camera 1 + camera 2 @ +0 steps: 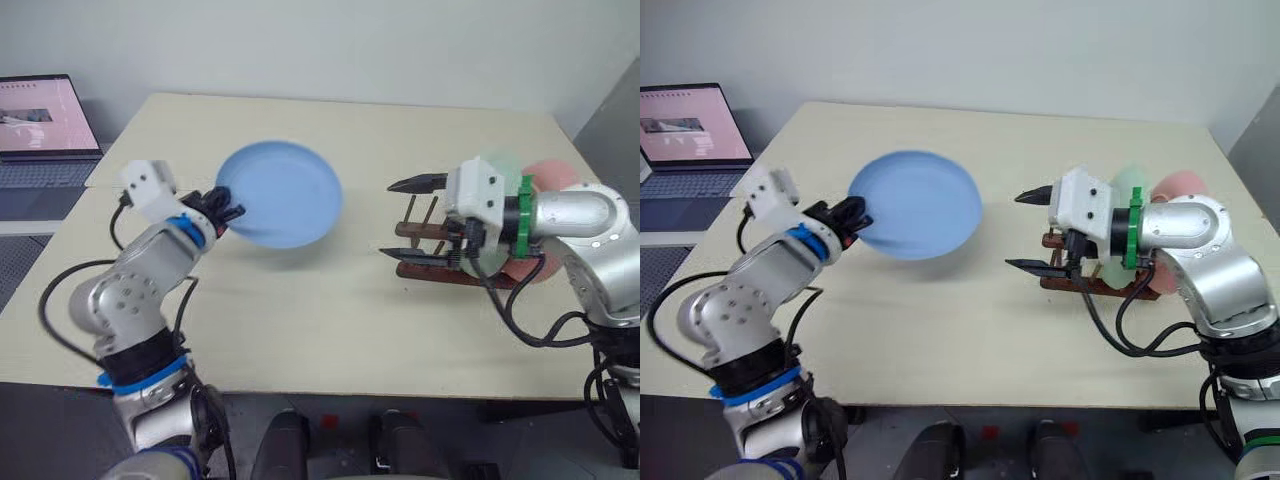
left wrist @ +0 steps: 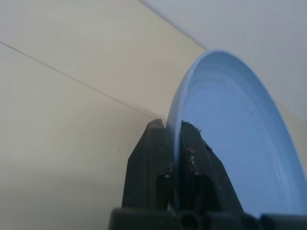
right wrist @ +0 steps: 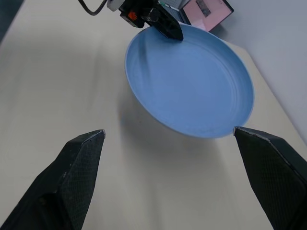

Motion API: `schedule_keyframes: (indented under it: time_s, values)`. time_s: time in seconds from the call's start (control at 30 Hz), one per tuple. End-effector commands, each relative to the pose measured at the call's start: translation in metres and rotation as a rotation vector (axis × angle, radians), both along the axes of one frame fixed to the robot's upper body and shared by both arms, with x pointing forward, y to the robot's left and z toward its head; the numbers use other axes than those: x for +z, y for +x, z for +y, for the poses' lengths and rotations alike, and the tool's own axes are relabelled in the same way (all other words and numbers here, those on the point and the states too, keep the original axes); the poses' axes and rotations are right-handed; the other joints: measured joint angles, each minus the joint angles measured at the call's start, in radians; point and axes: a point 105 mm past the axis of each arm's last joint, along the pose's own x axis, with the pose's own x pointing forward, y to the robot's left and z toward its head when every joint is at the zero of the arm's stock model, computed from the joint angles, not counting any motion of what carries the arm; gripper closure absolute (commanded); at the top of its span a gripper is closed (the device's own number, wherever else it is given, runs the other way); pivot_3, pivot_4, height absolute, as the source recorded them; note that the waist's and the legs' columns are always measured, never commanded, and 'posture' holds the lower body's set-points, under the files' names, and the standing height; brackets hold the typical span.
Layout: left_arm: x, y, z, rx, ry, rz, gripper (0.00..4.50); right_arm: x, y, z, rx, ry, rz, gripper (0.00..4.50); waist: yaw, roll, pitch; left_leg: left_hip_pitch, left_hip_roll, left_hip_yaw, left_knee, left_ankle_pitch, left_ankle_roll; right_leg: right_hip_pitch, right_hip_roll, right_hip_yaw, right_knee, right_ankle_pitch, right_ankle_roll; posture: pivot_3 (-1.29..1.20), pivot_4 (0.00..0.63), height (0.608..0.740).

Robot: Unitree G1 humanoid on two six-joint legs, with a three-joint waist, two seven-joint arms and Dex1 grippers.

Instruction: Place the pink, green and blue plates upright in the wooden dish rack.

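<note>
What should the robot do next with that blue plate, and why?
Probably carry the blue plate toward the open right gripper. The left gripper pinches its rim above the table, while the right waits facing it before the wooden dish rack.

no readable text or labels anywhere.

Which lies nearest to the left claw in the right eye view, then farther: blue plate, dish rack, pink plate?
1. Blue plate, clamped in the left claw at its rim.
2. Dish rack, across the table under the right arm.
3. Pink plate, at the rack's far right end.
</note>
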Motion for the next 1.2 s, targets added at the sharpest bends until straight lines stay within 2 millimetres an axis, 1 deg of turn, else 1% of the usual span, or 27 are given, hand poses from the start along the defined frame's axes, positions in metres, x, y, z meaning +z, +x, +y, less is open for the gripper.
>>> schedule_keyframes:
  time_s: [0.03,0.1,0.13,0.2,0.27,0.37,0.43,0.53,0.73,0.8,0.9,1.03,1.2]
  values:
    - [0.023,0.015,-0.025,-0.016,0.025,-0.07,4.48,0.006,0.004,0.017,0.004,-0.006,-0.108,0.0,-0.001,0.0,0.0,0.0,0.001,0.0,0.0,0.0,0.0,0.0,0.001,0.0,0.0,0.0,0.0,0.0,0.15,0.733]
    - [0.027,0.022,-0.041,-0.041,0.026,-0.077,4.48,-0.001,0.009,0.028,0.001,-0.018,-0.126,0.0,0.0,0.0,0.0,0.0,0.001,0.0,0.0,0.0,0.0,0.0,0.002,0.0,0.0,0.0,0.0,0.0,0.15,0.733]
    - [0.028,0.025,-0.045,-0.043,0.037,-0.077,4.48,-0.005,0.013,0.033,0.001,-0.04,-0.147,0.0,-0.001,0.0,0.0,0.0,0.001,0.0,0.0,0.0,0.0,0.0,0.002,-0.001,0.0,0.0,0.0,0.0,0.15,0.733]
    - [0.025,0.029,-0.049,-0.047,0.043,-0.071,4.48,-0.014,0.019,0.037,0.006,-0.106,-0.204,0.0,-0.001,0.0,0.0,0.0,0.001,0.0,0.0,0.0,0.0,0.0,0.002,-0.001,0.0,0.0,0.0,0.0,0.15,0.733]
    - [0.025,0.031,-0.05,-0.048,0.044,-0.071,4.48,-0.017,0.021,0.038,0.012,-0.13,-0.228,0.0,-0.003,0.0,0.0,0.0,0.001,0.001,0.0,0.0,0.0,0.0,0.002,0.0,0.0,0.0,0.0,0.0,0.15,0.733]
    - [0.028,0.036,-0.056,-0.033,0.013,-0.067,4.48,-0.023,0.036,0.046,-0.005,-0.181,-0.293,0.0,-0.009,0.0,0.0,0.0,0.001,0.001,0.0,0.0,0.0,-0.001,0.002,0.0,0.0,0.0,-0.001,0.0,0.15,0.733]
    - [0.031,0.038,-0.059,-0.032,0.003,-0.071,4.48,-0.024,0.044,0.047,-0.019,-0.217,-0.334,0.0,-0.012,0.0,0.0,0.0,0.001,0.001,0.0,0.0,0.0,-0.001,0.002,-0.001,0.001,0.0,-0.001,0.0,0.15,0.733]
    - [0.031,0.037,-0.062,-0.033,-0.025,-0.059,4.5,-0.028,0.052,0.048,-0.03,-0.258,-0.364,0.58,-0.013,0.0,0.0,0.0,0.001,0.0,0.0,0.0,0.0,0.0,0.002,-0.001,0.001,0.0,-0.001,0.0,0.15,0.733]
    - [0.031,0.034,-0.067,-0.042,-0.059,-0.044,4.5,-0.033,0.063,0.051,-0.053,-0.297,-0.406,2.7,-0.016,0.0,0.0,0.0,0.001,0.001,0.0,0.0,-0.001,0.0,0.002,0.0,0.001,0.001,-0.001,0.0,0.15,0.733]
    - [0.032,0.031,-0.073,-0.062,-0.07,-0.039,4.5,-0.035,0.065,0.052,-0.062,-0.282,-0.38,3.54,-0.016,0.0,0.0,0.0,0.001,0.001,0.0,0.0,-0.001,0.0,0.002,0.0,0.001,0.001,-0.001,0.0,0.15,0.733]
    - [0.03,0.028,-0.077,-0.072,-0.067,-0.035,4.5,-0.038,0.065,0.053,-0.064,-0.283,-0.376,4.48,-0.017,0.0,0.0,0.0,0.001,0.0,0.0,0.001,-0.001,0.0,0.002,0.0,0.001,0.001,-0.001,0.0,0.15,0.733]
    - [0.026,0.025,-0.078,-0.077,-0.069,-0.02,4.5,-0.039,0.063,0.055,-0.059,-0.276,-0.375,4.48,-0.017,0.0,0.0,0.0,0.001,0.0,0.0,0.001,-0.002,0.0,0.002,0.0,0.001,0.001,-0.001,0.0,0.15,0.733]
    - [0.029,0.024,-0.077,-0.094,-0.044,-0.039,4.5,-0.036,0.062,0.052,-0.05,-0.278,-0.387,4.48,-0.017,0.0,0.0,0.0,0.001,0.0,0.0,0.002,-0.003,0.0,0.002,-0.001,0.002,0.001,-0.001,0.0,0.15,0.733]
